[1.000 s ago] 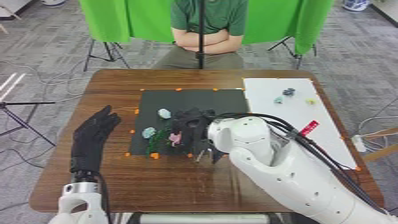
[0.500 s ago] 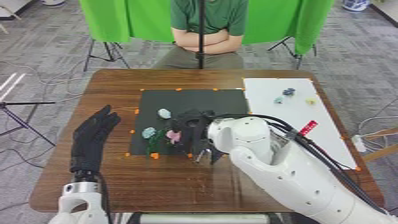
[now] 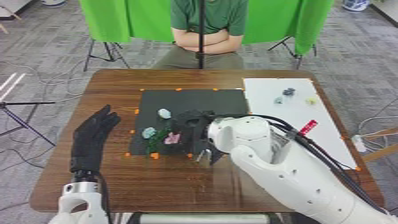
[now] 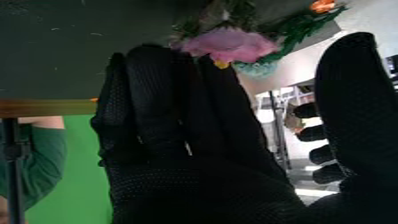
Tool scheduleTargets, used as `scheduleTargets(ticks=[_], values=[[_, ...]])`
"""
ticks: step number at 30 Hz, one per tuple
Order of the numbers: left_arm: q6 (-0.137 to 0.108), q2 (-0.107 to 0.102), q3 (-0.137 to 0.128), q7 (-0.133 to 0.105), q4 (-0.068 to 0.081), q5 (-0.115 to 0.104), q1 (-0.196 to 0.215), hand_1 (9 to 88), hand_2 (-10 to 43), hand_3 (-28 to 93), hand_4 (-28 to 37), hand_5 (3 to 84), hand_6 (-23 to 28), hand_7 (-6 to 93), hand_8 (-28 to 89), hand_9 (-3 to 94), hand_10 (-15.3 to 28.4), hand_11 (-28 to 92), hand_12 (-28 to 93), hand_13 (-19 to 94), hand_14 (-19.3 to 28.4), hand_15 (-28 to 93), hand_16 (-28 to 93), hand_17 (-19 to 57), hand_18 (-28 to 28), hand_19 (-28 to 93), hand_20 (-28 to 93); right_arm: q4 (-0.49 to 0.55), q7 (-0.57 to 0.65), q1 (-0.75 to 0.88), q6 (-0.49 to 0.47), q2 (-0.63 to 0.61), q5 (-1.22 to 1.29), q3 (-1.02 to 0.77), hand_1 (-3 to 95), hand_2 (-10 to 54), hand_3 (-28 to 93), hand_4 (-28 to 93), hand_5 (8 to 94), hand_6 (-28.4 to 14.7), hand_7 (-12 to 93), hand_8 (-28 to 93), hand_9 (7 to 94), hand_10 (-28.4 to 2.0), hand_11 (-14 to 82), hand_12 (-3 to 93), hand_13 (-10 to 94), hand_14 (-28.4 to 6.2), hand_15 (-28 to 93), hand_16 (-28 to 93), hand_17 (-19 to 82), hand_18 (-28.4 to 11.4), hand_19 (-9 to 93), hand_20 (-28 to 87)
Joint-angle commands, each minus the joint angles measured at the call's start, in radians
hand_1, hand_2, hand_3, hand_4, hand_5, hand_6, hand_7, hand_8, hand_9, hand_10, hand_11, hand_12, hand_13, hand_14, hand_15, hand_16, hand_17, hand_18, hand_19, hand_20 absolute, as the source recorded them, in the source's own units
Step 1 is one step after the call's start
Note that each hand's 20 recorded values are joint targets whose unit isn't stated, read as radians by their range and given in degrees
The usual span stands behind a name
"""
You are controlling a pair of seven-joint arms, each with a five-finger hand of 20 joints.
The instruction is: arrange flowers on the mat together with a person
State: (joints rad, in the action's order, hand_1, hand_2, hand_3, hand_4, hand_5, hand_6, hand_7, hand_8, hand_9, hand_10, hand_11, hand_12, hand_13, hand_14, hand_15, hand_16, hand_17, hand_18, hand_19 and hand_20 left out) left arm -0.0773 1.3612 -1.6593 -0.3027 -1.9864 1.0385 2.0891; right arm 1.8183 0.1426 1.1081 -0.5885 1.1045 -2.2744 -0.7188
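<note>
I judge us roughly halfway, with the pink flower [image 3: 172, 138] and two pale flowers [image 3: 164, 113] on the black mat [image 3: 222, 100], three small flowers [image 3: 289, 92] left to its right, my right hand [image 3: 189, 120] over it, straight-fingered, gripping nothing, my left hand [image 3: 91, 135] loosely open to its left

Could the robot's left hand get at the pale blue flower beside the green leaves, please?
Probably yes: the black-gloved left hand is just left of the black mat, with nothing apparently blocking its way to the flower.
</note>
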Motion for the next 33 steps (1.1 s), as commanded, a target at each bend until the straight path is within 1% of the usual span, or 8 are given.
scheduleTargets(ticks=[1,5,11,15,17,22,25,33], values=[[0.002,0.005,0.001,0.009,0.005,-0.003,0.004,26.1,0.4,70,-19.3,48.5,4.5,12.0,-6,44.6,13.8,19,12,35,18.0,23,1,7.2,14.4,15,23,0.036,0.028,-0.002,-0.03,-0.003,-0.012,-0.032,25.3,-3.7,72,-19,50.0,-4.3,10,-9,50.2,-20.6,5.8,13.5,47,-20.9,56,37,20,-22.8,66,57],[0.003,0.006,0.0,0.013,0.004,-0.001,0.004,26.3,1.0,69,-18.8,48.1,4.6,12.0,-6,44.4,13.8,19,12,35,18.1,24,1,7.1,14.4,15,23,0.064,0.042,0.007,-0.039,-0.001,-0.004,-0.064,24.8,-2.0,70,-19,46.4,-2.3,10,-9,47.2,-20.7,5.4,13.7,46,-21.1,54,35,19,-23.1,66,57],[0.0,0.003,0.0,0.012,0.004,-0.004,0.008,26.5,1.5,68,-18.0,47.5,4.7,12.2,-6,44.2,13.9,19,12,35,18.2,24,1,6.8,14.6,15,23,0.086,0.048,0.01,0.056,-0.012,-0.008,-0.074,24.2,0.6,69,-18,44.5,-1.7,9,-9,44.5,-20.2,5.4,14.8,46,-21.5,52,34,19,-23.5,66,57],[0.002,0.004,0.001,0.012,0.003,-0.002,0.007,26.7,1.8,67,-17.8,47.4,4.7,12.3,-6,44.3,13.8,19,12,35,18.2,24,1,6.6,14.8,16,23,0.057,0.043,0.021,0.271,-0.035,-0.044,-0.01,31.9,-0.6,70,-19,53.6,0.2,13,-10,48.3,-18.1,6.5,16.8,49,-19.8,54,33,21,-22.9,68,58],[0.002,0.005,0.002,0.012,0.004,-0.002,0.006,26.8,2.0,67,-17.7,47.3,4.8,12.4,-6,44.4,13.7,19,12,36,18.3,24,1,6.5,14.9,16,23,0.044,0.034,0.025,0.323,-0.037,-0.052,0.009,39.7,-4.0,71,-22,61.2,0.9,17,-6,53.9,-16.4,8.8,17.5,52,-17.9,56,33,23,-21.8,69,57],[0.004,0.006,0.002,0.012,0.004,0.0,0.002,27.1,2.3,66,-17.5,47.3,4.8,12.8,-6,44.8,13.9,19,13,36,18.4,24,2,6.4,15.1,16,23,0.016,0.019,0.023,0.446,-0.044,-0.059,0.054,51.7,-9.0,67,-24,69.5,0.9,25,5,62.0,-12.1,13.8,18.1,56,-14.5,56,34,25,-20.2,70,57],[0.005,0.01,0.001,0.008,0.006,0.0,0.005,27.3,2.5,66,-17.5,47.5,4.8,13.0,-6,45.2,14.1,19,13,36,18.5,24,2,6.3,15.2,16,23,0.015,0.012,0.024,0.445,-0.046,-0.049,0.053,53.6,-9.4,66,-24,72.0,0.8,26,7,65.5,-11.8,14.9,18.5,57,-14.0,56,34,26,-20.0,71,58],[-0.004,0.007,0.0,0.002,-0.001,-0.002,0.014,27.7,3.0,65,-17.3,47.9,5.3,12.9,-5,46.7,14.5,19,14,37,19.3,25,3,6.1,15.6,17,22,0.016,0.004,0.027,0.412,-0.038,-0.038,0.025,48.0,-9.4,65,-20,65.4,1.7,20,4,63.4,-12.0,13.2,18.3,56,-14.2,55,35,25,-20.2,71,58]])
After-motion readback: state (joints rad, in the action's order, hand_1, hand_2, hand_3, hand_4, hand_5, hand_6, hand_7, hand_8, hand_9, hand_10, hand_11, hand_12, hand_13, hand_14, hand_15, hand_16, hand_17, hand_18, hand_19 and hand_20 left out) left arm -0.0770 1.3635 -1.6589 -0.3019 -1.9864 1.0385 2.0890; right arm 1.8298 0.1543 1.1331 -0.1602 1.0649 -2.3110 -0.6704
